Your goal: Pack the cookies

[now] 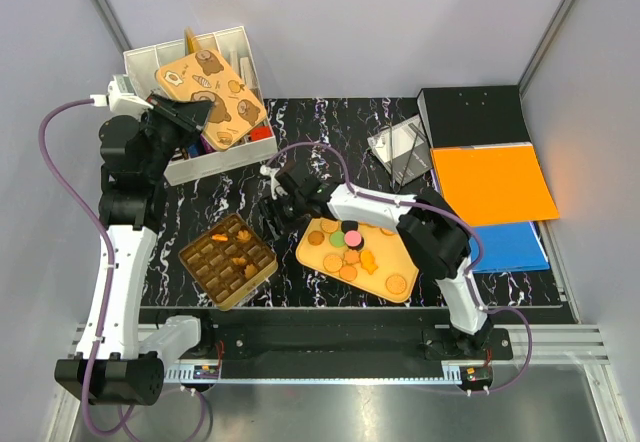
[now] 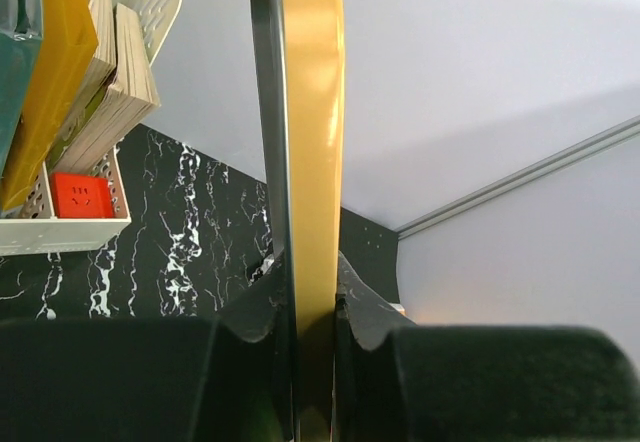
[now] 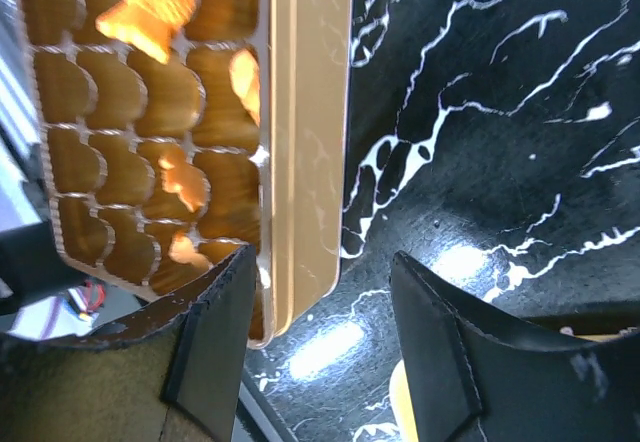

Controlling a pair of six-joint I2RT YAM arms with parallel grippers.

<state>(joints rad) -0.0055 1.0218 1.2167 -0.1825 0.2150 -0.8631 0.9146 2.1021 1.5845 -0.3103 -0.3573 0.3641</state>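
Several cookies [image 1: 350, 247], tan discs with a green, a pink and a dark one, lie on a yellow tray [image 1: 400, 297]. A gold tin box [image 1: 228, 260] with brown compartments holds a few orange cookies [image 3: 150, 7]. My left gripper [image 1: 192, 114] is shut on the edge of the tin's orange picture lid [image 1: 212, 94], held tilted above the white basket; the lid runs edge-on in the left wrist view [image 2: 310, 142] between my jaws [image 2: 312, 312]. My right gripper [image 1: 274, 202] is open and empty, low over the table by the tin's corner [image 3: 305, 162], which sits just inside its left finger [image 3: 215, 332].
A white basket [image 1: 215, 162] with books and a red box [image 2: 82, 194] stands at the back left. A grey clear packet [image 1: 400, 147], a black folder [image 1: 475, 112], an orange folder [image 1: 492, 182] and a blue folder [image 1: 515, 247] lie at the right.
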